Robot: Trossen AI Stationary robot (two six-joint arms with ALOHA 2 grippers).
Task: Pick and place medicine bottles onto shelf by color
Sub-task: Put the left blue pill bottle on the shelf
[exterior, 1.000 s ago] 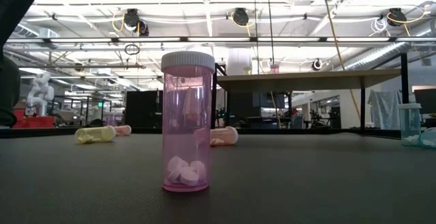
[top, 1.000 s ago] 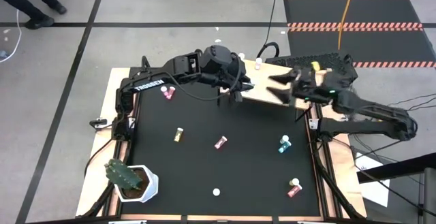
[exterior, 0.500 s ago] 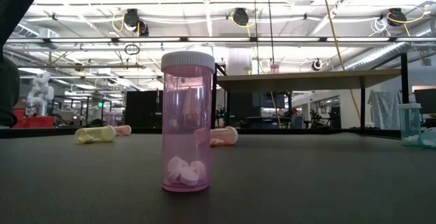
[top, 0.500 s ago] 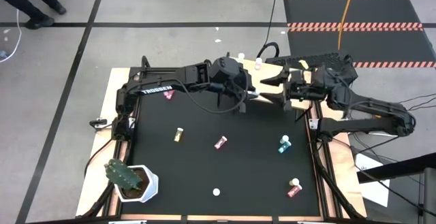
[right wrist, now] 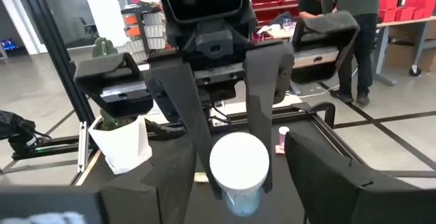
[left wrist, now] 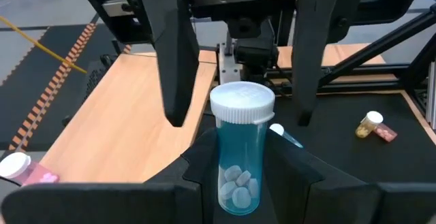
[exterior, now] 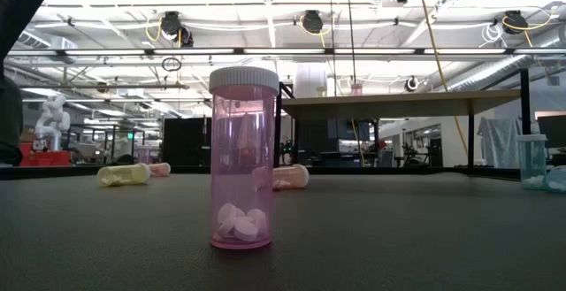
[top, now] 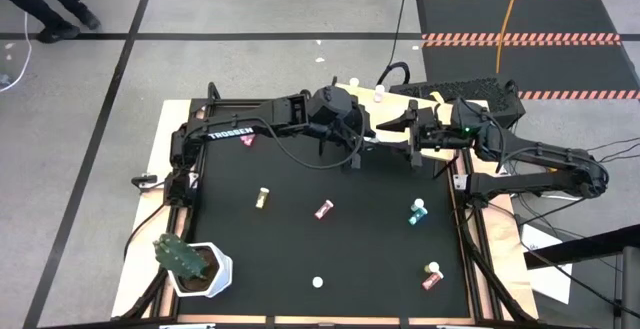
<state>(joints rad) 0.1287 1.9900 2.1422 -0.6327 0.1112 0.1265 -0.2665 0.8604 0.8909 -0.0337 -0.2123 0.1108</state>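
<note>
I had the left gripper (top: 365,141) clamped on a teal bottle (left wrist: 240,157), held tipped well over to the right at the far middle of the table (top: 300,249), just at the shelf's (top: 395,119) near edge. The right gripper (top: 400,132) faced it from the right, fingers (left wrist: 176,54) spread wide on either side of the white cap without touching. Two small bottles (top: 379,94) stood on the shelf's far side. Scattered on the table lay a yellow bottle (top: 262,198), a pink one (top: 324,209), another teal one (top: 417,211), a red one (top: 432,276) near right, and a pink one (top: 245,137) far left. A cactus (top: 190,263) sat in the near left corner. A person (right wrist: 347,26) stood in the room beyond.
</note>
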